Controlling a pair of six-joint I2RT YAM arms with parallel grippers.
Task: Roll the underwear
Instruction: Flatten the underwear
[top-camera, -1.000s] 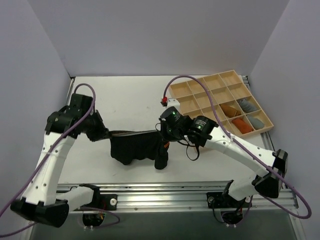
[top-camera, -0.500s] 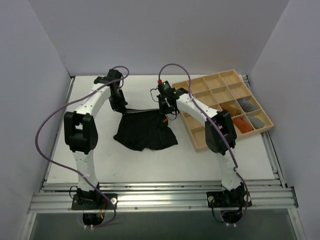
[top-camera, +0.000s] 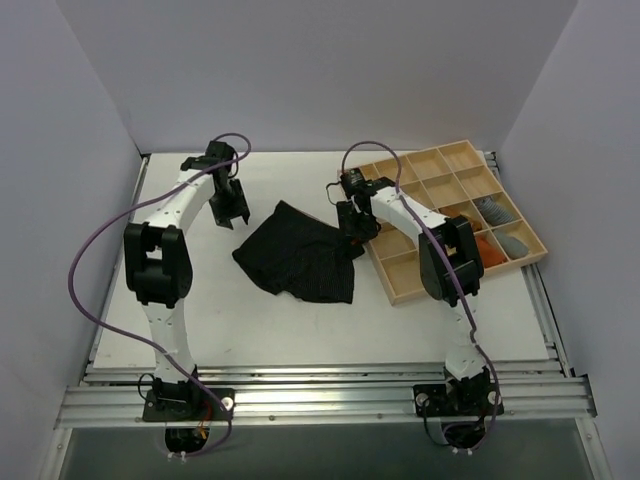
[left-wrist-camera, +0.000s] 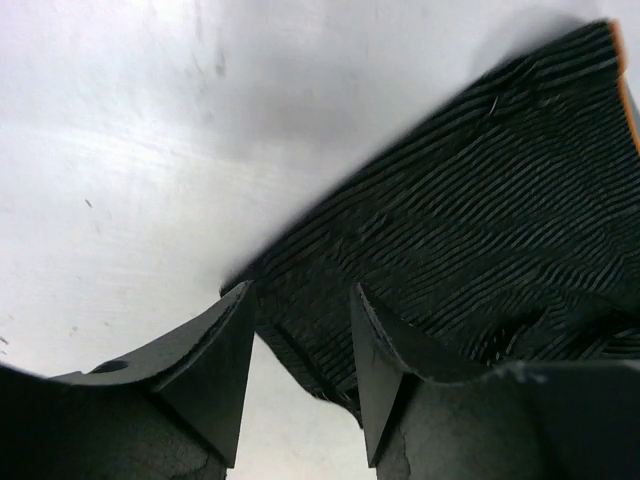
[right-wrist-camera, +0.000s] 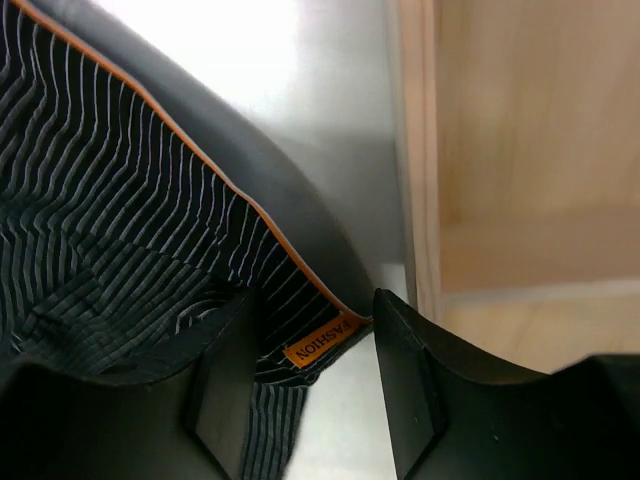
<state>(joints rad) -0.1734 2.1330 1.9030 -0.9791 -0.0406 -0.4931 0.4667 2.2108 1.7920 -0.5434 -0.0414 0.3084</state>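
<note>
**On the bench, both end effectors let go and the underwear drops flat**

On the bench (top-camera: 300, 180) the underwear (top-camera: 298, 262) now lies spread out in one layer, unrolled, sitting diagonally between the two arms. Its right corner is just beside the wooden tray (top-camera: 441, 190).

Half a second ago both end effectors were pinched on the waistband, holding it taut between them. That tension is gone and the cloth has sagged and turned a bit.

- **Left end effector** (top-camera: 228, 212): jaws apart. The wrist view shows only a corner of striped fabric (left-wrist-camera: 470, 220) lying below the gap (left-wrist-camera: 300, 290), nothing clamped.
- **Right end effector** (top-camera: 352, 225): also parted. It hovers (right-wrist-camera: 315, 300) over the waistband corner, where the orange label (right-wrist-camera: 322, 340) and thin orange edging show, close to the tray wall (right-wrist-camera: 415, 150).

Likely meaning: the spread-and-lay step is done and rolling has not begun. The next grasp probably needs an edge picked up to start the roll. The cloth looks a little rumpled near the lower edge, which might make the roll uneven.
</note>
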